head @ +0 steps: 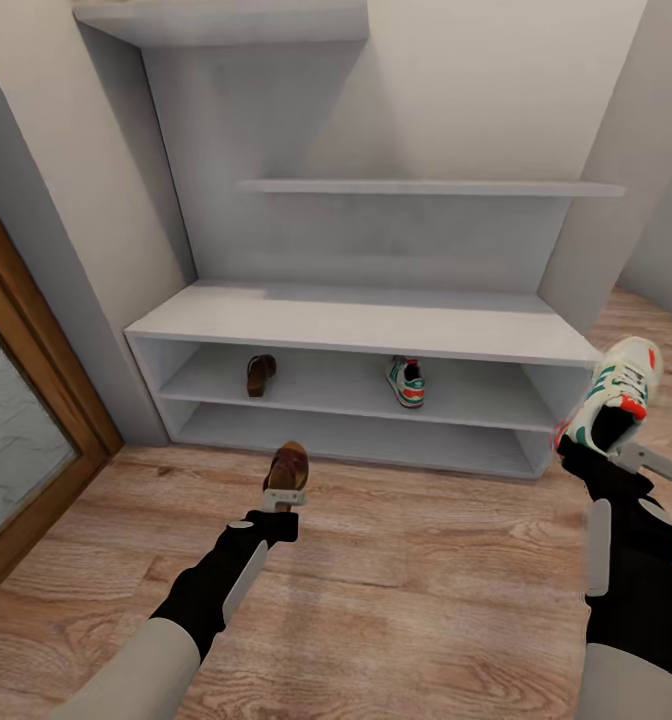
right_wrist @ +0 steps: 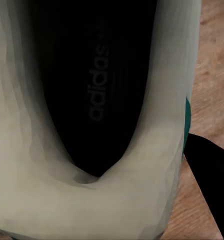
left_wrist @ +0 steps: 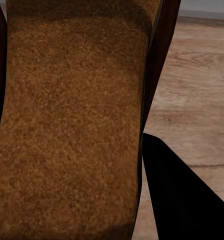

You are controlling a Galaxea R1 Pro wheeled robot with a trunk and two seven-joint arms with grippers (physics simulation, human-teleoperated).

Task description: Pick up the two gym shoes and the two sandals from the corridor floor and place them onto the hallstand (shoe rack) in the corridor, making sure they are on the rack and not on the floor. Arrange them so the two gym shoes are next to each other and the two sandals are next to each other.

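The hallstand (head: 376,325) is holding one sandal (head: 260,375) and one gym shoe (head: 408,382) on its upper shelf, while the left gripper (head: 282,500) is clamping the second sandal (head: 290,467) and the right gripper (head: 616,450) the second gym shoe (head: 621,395) above the corridor floor (head: 416,560).

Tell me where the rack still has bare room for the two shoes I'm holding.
Upper shelf: bare between the sandal and sneaker, and at both ends beside them. The top and lower shelf look bare throughout. Left hand holds a sandal, right hand a sneaker.

Wood-framed glass door (head: 16,420) — beside grey wall (head: 96,180).
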